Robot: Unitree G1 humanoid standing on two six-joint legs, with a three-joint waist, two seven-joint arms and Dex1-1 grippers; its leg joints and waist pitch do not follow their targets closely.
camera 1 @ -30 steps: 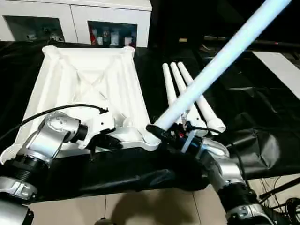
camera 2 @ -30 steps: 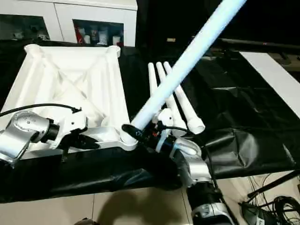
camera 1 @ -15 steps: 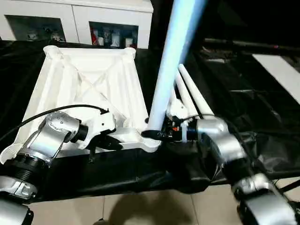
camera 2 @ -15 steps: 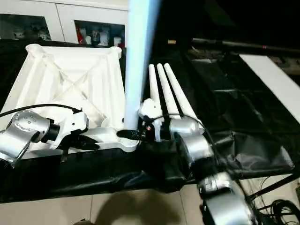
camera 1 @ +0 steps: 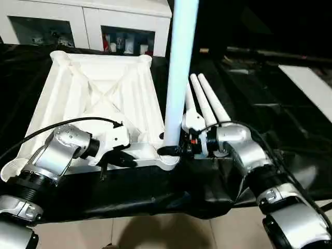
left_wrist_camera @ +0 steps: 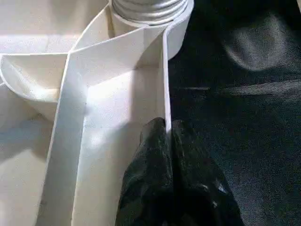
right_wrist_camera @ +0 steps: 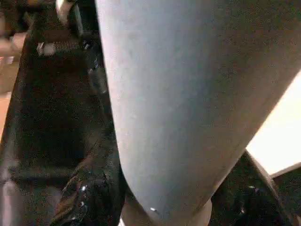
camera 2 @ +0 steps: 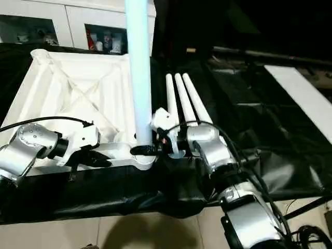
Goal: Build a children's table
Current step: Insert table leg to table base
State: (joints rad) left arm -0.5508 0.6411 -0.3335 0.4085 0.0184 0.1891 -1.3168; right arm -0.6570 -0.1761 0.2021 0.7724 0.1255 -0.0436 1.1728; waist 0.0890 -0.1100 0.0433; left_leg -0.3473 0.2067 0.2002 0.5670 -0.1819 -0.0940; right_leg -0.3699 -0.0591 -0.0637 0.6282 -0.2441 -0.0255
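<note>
The children's table top [camera 1: 98, 93] lies upside down on the black cloth, ribbed underside up. One white leg [camera 1: 179, 67] stands upright in the near right corner socket [camera 1: 170, 160]. My right gripper [camera 1: 170, 151] is shut on this leg just above the socket; in the right wrist view the leg [right_wrist_camera: 178, 94] sits between the black fingers [right_wrist_camera: 89, 193]. My left gripper [camera 1: 123, 158] is shut on the top's near rim, and the left wrist view shows its fingertips [left_wrist_camera: 155, 141] pinching the thin white wall [left_wrist_camera: 165, 70]. Three more legs [camera 1: 207, 104] lie side by side right of the top.
A white cabinet [camera 1: 124, 21] with glass doors stands behind the black-draped work table [camera 1: 270, 119]. A white board [camera 1: 311, 88] lies at the far right. The table's front edge drops to tiled floor [camera 1: 171, 233], with cables [camera 2: 311, 236] at the lower right.
The held leg has swung from leaning far to the right to standing upright in the corner socket, and my right forearm has turned with it. The left arm has stayed put.
</note>
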